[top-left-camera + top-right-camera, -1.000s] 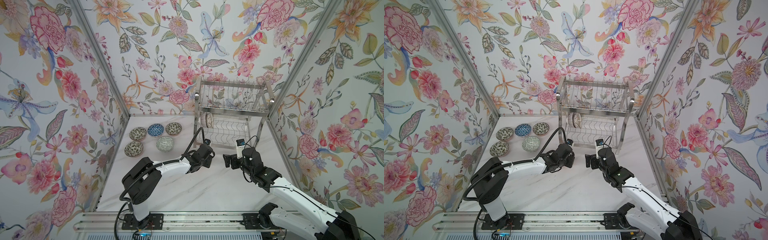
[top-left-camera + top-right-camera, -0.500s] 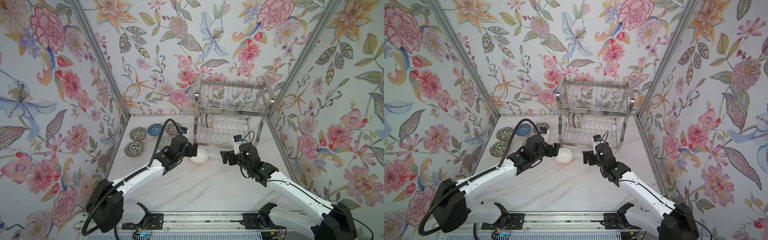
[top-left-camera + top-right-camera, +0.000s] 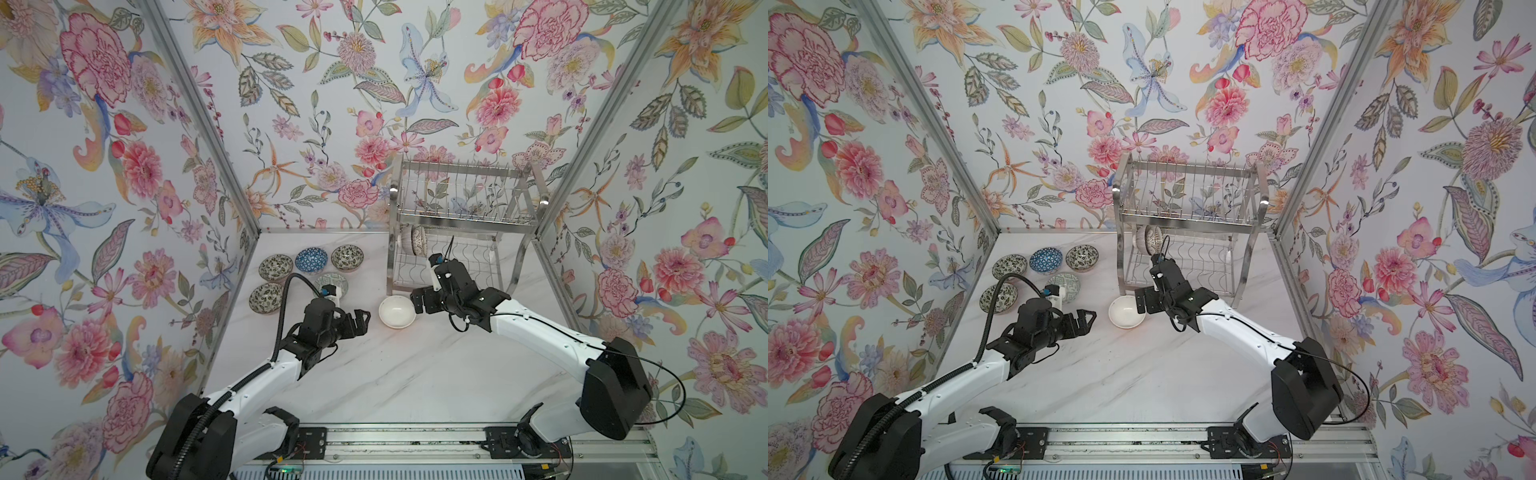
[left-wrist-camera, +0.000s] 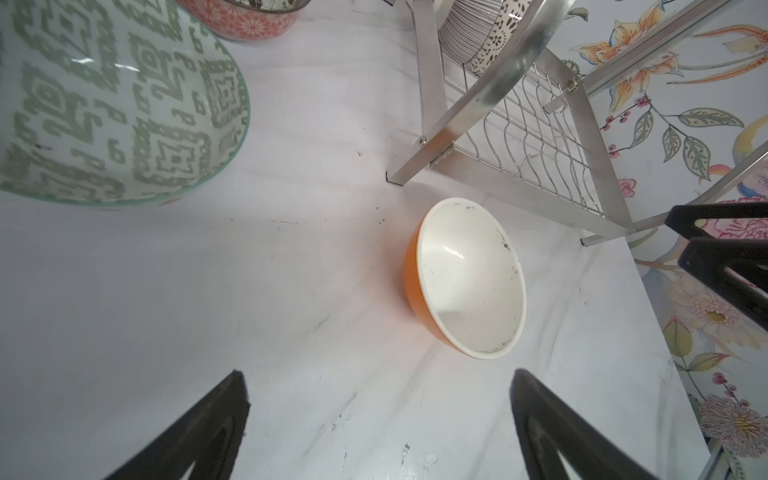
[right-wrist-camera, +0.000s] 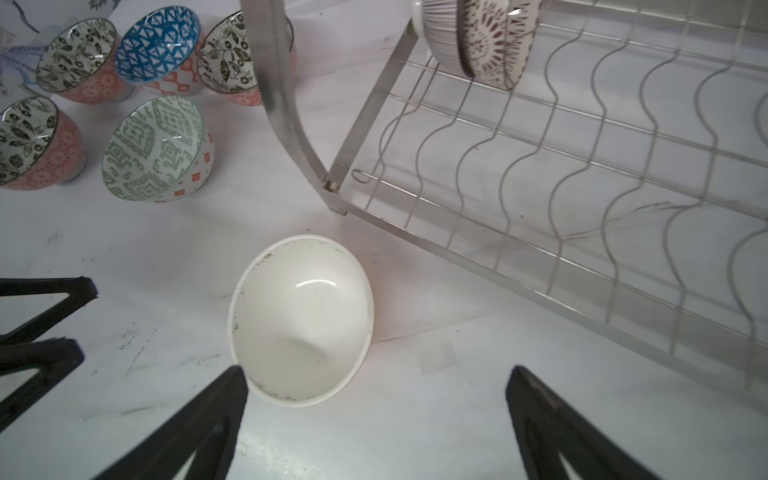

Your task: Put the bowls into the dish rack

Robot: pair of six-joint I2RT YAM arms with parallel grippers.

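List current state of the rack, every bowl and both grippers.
dish rack, standing upright, two bowls loaded
two racked bowls, on edge in the lower tier, at its left end
orange bowl, upright on the table, not held
five patterned bowls, upright on the table, left of the dish rack
left gripper, open, empty
right gripper, open, empty, beside the orange bowl

Glossy ceramic bowl (image 4: 469, 278) (scuffed inside), shiny steel dish rack (image 5: 540, 166), marbled tabletop (image 3: 395, 374).
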